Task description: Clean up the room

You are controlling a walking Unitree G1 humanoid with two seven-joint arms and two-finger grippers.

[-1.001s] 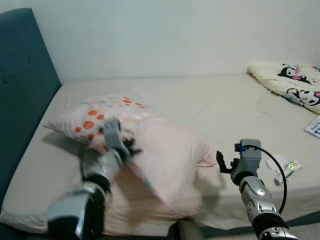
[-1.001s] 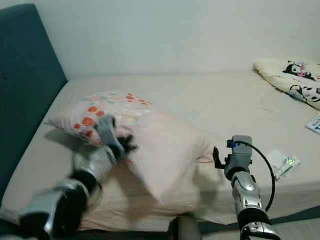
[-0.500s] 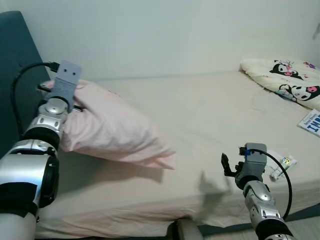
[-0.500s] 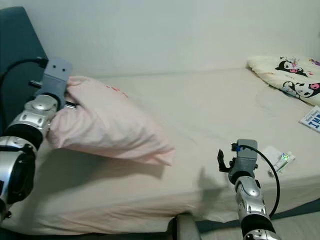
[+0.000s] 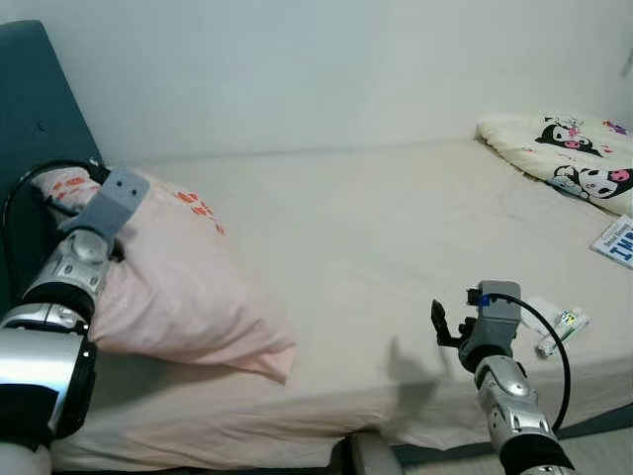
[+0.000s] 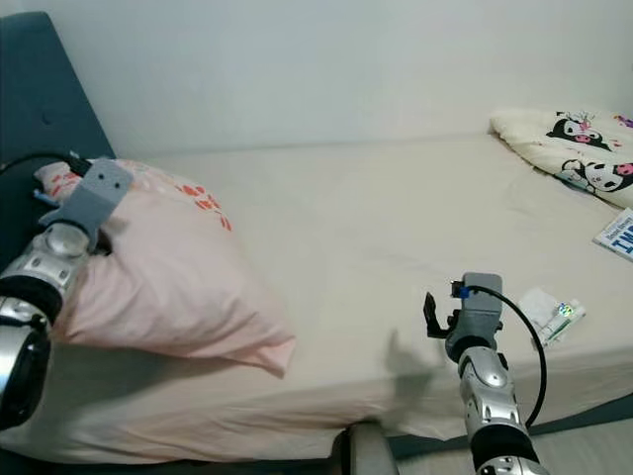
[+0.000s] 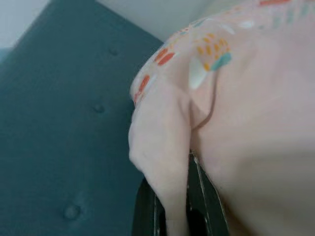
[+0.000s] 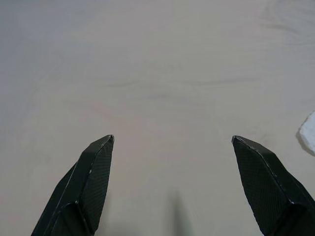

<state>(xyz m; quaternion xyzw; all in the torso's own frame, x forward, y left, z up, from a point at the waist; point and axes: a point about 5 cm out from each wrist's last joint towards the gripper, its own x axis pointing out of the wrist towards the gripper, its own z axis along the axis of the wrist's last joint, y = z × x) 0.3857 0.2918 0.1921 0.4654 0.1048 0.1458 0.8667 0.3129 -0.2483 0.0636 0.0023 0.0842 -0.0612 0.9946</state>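
Note:
A pale pink pillow (image 5: 188, 287) with orange and teal spots lies at the head of the bed, against the teal headboard (image 5: 45, 129). My left gripper (image 7: 172, 206) is shut on a fold of the pillow (image 7: 231, 113) at its headboard end, its wrist (image 5: 104, 213) resting on top. My right gripper (image 8: 172, 187) hovers open low over the bare sheet near the bed's front edge, nothing between its fingers (image 8: 83, 182); its wrist (image 5: 490, 327) shows right of centre.
The beige mattress (image 5: 376, 218) stretches to the right. A cartoon-print blanket (image 5: 569, 163) lies at the far right, a booklet (image 5: 618, 240) below it. A small white packet with a tube (image 5: 554, 325) sits near the front right edge.
My left arm has swung the pillow from the middle of the bed up to the headboard and set it down there. The right gripper has stayed about where it was.

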